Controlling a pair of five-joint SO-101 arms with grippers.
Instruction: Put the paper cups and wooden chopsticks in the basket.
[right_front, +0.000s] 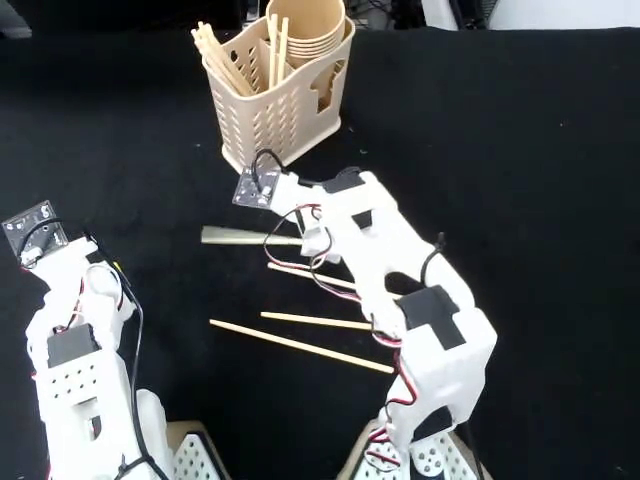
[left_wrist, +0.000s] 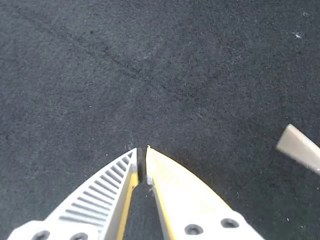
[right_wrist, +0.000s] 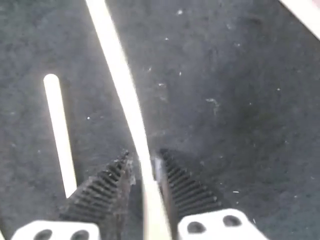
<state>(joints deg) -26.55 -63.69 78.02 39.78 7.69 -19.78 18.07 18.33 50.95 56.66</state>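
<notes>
Right hand (right_wrist: 142, 165) clamps a chopstick (right_wrist: 120, 85) crosswise, likely to lift it for the basket (right_front: 285, 110) | left hand (left_wrist: 141, 150) clenched, empty, parked aside over table (left_wrist: 200, 60), giving room

The black counter (right_front: 520, 150) is matt, fuzzy cloth. The pale wooden chopsticks (right_front: 300, 343) look smooth. The slotted beige basket (right_front: 280, 120) is plastic.

Paper cups (right_front: 308, 30): the top of the stack is cut off by the edge.
Flat stick (right_front: 232, 237): one end is hidden under the right arm (right_front: 370, 250).
Pinched chopstick (right_wrist: 127, 107): blurry where the right claw (right_wrist: 143, 152) squeezes it; both ends run off the picture.
Pale piece (left_wrist: 299, 146): cut off at the side; I can't tell what it is.
</notes>
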